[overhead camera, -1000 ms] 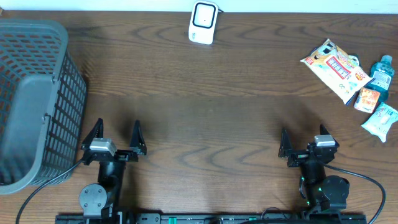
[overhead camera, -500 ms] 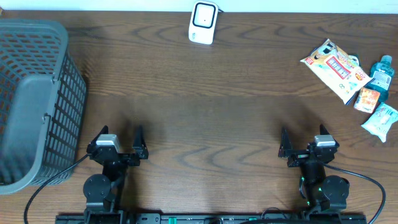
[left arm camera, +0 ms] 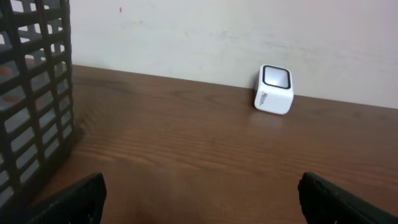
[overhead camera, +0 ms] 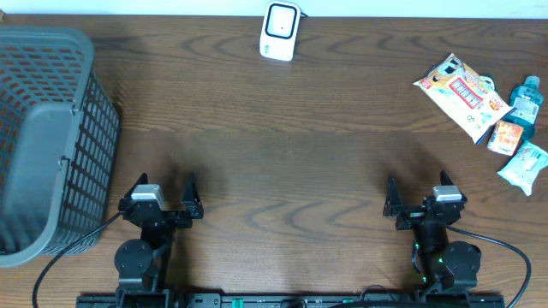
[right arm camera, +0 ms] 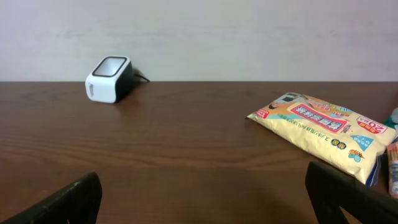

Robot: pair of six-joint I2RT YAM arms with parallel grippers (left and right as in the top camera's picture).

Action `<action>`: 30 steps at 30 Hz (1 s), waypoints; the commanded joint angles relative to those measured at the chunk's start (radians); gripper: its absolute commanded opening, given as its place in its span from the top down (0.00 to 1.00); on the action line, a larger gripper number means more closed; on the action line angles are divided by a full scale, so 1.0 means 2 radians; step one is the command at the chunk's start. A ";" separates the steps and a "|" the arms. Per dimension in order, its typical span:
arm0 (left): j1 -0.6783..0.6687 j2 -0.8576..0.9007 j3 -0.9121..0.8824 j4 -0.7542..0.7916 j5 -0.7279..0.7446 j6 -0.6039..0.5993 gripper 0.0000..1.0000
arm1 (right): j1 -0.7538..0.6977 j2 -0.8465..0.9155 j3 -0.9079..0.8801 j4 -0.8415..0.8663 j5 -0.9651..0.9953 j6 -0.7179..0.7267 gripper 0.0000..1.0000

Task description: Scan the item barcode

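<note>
Overhead, left arm (overhead camera: 144, 229) and right arm (overhead camera: 431, 229) sit folded, jaws wide.

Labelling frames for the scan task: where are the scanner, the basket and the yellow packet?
scanner (overhead camera: 280, 31), overhead view, top face.
basket (overhead camera: 51, 68), overhead view, mesh wall.
yellow packet (right arm camera: 320, 134), right wrist view, printed front.

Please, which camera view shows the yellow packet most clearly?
The right wrist view: the yellow packet lies near and large there, with its printed front facing up. The overhead view shows it from above but small, at the far right beside a blue bottle. The left wrist view does not show it.
</note>
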 commanded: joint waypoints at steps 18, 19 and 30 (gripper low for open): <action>-0.023 -0.004 -0.006 -0.024 0.004 0.073 0.02 | -0.002 -0.004 -0.001 -0.002 0.004 0.005 0.01; -0.023 -0.004 -0.006 -0.024 -0.003 0.073 0.02 | -0.002 -0.004 -0.001 -0.002 0.004 0.005 0.01; -0.023 -0.004 -0.006 -0.025 -0.009 0.073 0.02 | -0.002 -0.004 -0.001 -0.002 0.004 0.005 0.01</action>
